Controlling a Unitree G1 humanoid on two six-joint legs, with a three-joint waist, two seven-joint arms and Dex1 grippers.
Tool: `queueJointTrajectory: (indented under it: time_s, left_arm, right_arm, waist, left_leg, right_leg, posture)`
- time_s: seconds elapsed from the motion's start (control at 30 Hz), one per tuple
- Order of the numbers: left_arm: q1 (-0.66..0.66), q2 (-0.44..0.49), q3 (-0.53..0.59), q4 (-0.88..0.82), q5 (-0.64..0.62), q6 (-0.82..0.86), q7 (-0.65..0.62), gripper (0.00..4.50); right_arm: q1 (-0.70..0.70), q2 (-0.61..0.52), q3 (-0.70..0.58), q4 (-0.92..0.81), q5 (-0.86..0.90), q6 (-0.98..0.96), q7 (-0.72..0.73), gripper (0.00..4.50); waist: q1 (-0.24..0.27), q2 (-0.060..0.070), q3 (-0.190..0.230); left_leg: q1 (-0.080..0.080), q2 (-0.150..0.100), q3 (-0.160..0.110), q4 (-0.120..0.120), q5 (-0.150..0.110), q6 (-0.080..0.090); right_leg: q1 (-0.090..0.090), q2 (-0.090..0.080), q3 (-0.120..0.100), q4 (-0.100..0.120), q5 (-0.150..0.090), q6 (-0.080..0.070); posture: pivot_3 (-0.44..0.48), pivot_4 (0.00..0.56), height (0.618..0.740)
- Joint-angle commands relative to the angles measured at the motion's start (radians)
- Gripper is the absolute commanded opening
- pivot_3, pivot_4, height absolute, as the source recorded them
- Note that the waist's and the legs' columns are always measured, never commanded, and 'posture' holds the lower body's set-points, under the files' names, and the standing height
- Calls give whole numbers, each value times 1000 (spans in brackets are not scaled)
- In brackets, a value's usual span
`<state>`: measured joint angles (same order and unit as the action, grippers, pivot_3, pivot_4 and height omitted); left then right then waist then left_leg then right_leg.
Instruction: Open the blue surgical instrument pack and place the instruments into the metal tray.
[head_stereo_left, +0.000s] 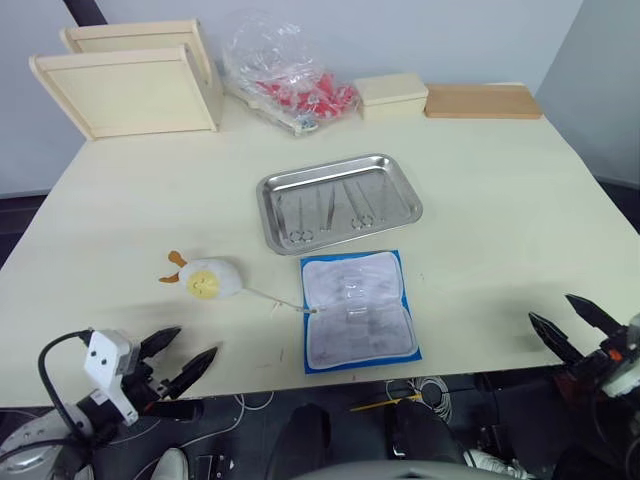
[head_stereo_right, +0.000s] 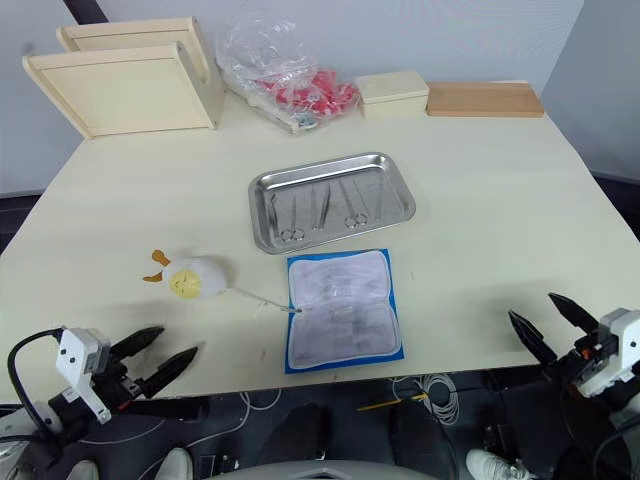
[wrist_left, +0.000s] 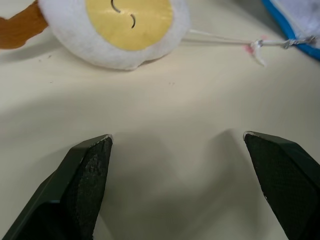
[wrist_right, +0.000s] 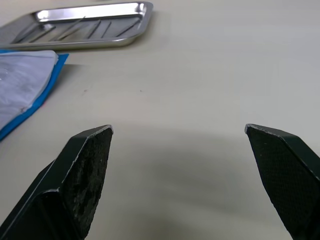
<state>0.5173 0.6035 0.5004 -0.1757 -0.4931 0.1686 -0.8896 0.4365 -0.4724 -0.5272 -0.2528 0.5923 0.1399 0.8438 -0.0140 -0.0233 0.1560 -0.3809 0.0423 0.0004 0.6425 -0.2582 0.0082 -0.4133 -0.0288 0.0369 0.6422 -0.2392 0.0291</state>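
Nearest us, both grippers, left gripper (head_stereo_left: 185, 357) and right gripper (head_stereo_left: 570, 325), gape wide, flanking the opened blue surgical instrument pack (head_stereo_left: 357, 310); the instruments (head_stereo_left: 330, 212) lie in the metal tray (head_stereo_left: 338, 201) beyond the pack.

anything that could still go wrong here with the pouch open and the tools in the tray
1. The open blue pouch lies close to the table's near edge, so a nudge from either arm might slide it off.
2. A thin cord ties the pouch's zip to the egg toy; the left gripper, open just below it, might snag the cord and drag the pouch.
3. The pouch's top edge sits close to the tray holding the instruments; a dragged pouch could bump it.
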Motion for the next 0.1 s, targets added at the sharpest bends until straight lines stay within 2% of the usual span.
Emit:
queueJointTrajectory:
  time_s: [0.03, 0.1]
  left_arm:
    - [28, 15, 29, -21, 25, -5, 15, 4500]
    - [37, 28, 24, -22, 40, -4, 13, 4500]
  right_arm:
    - [25, -2, -48, 5, 7, -37, 1, 4454]
    - [42, -1, -43, 7, 7, -39, 3, 4454]
  waist:
    - [0, 0, 0]
    - [0, 0, 0]
  left_leg:
    - [0, 0, 0, 0, 0, 0]
    - [0, 0, 0, 0, 0, 0]
  right_leg:
    - [0, 0, 0, 0, 0, 0]
    - [0, -1, -1, 0, 0, 0]
  posture:
    - [0, 150, 740]
    - [0, 150, 740]
